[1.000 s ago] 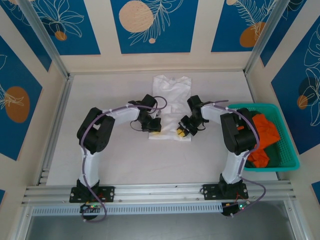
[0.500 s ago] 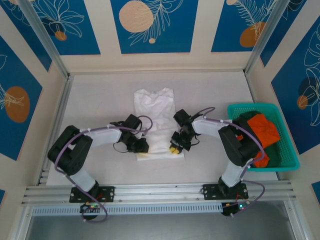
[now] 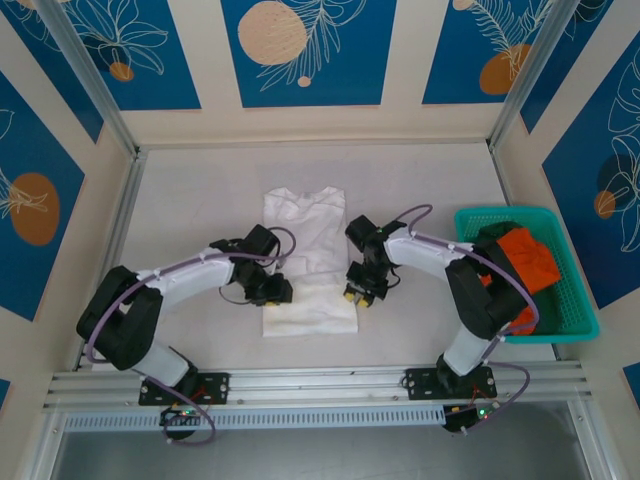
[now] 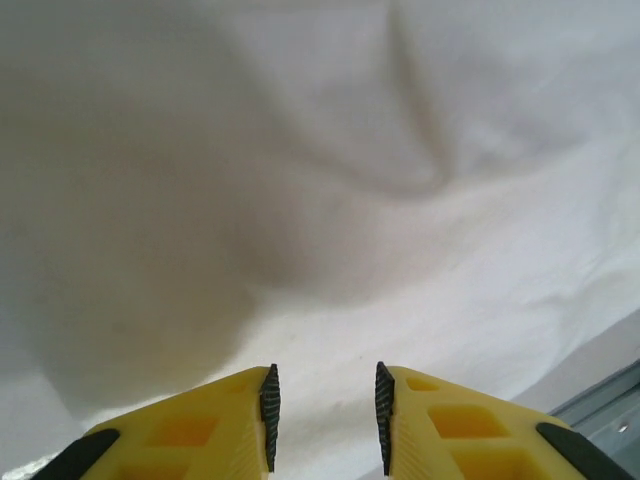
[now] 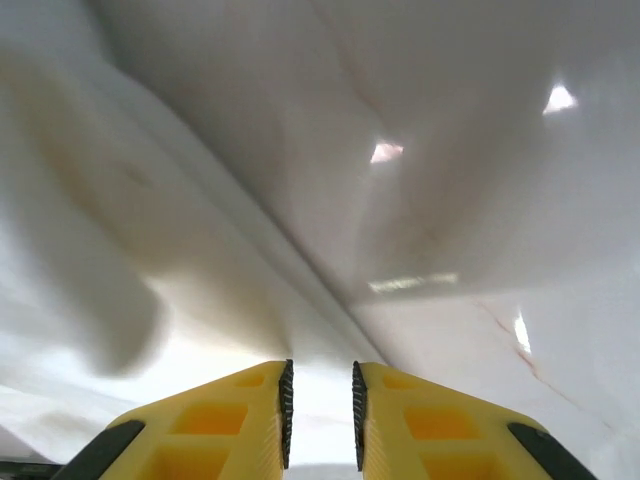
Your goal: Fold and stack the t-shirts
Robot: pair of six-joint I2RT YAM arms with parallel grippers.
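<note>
A white t-shirt (image 3: 305,225) lies flat on the table, collar away from the arms and hem toward them. My left gripper (image 3: 272,298) sits over the shirt's near left part, and my right gripper (image 3: 355,296) over its near right part. In the left wrist view the yellow fingers (image 4: 323,405) stand apart, with white cloth (image 4: 330,200) beneath them. In the right wrist view the gripper (image 5: 319,410) shows a narrower gap over white cloth (image 5: 300,180). An orange shirt (image 3: 528,255) and a dark green one (image 3: 497,235) lie crumpled in the teal basket.
The teal lattice basket (image 3: 575,322) stands at the right edge of the table, close to the right arm's elbow. Metal rails run along the near edge (image 3: 320,385) and the left side (image 3: 110,250). Patterned walls enclose the table.
Both grippers and the white shirt moved toward the near side. The hem, which was at the fingertips, now lies spread past them toward the arms.
</note>
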